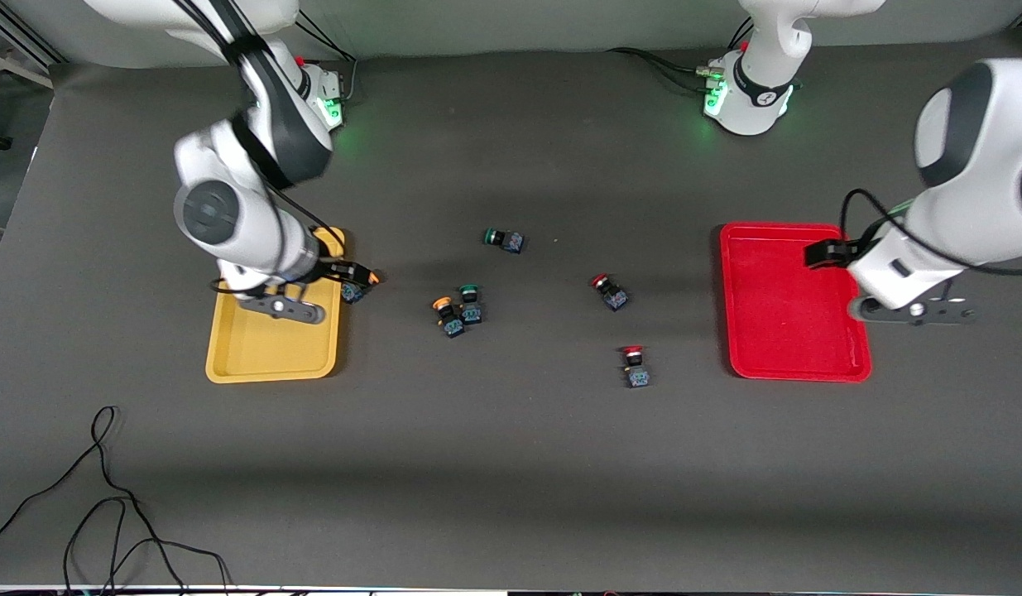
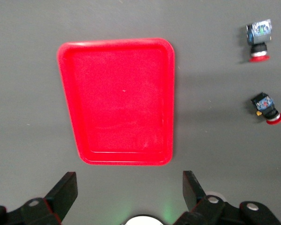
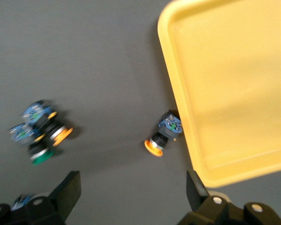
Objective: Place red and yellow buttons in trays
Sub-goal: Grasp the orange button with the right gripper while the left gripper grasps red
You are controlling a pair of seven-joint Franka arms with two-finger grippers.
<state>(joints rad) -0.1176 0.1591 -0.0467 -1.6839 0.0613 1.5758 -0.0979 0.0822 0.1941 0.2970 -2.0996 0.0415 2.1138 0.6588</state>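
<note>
Buttons lie loose on the counter (image 1: 511,463): one yellow-capped button (image 3: 162,136) rests against the yellow tray (image 3: 234,84) beneath the right gripper (image 3: 133,187), its fingers spread. Left gripper (image 2: 129,190), likewise spread, hangs over the red tray (image 2: 119,101), two red-capped buttons (image 2: 267,107) nearby.

Front camera high, faces robots; wrist cameras look down, perhaps vertically, sharing table (image 1: 511,463).
</note>
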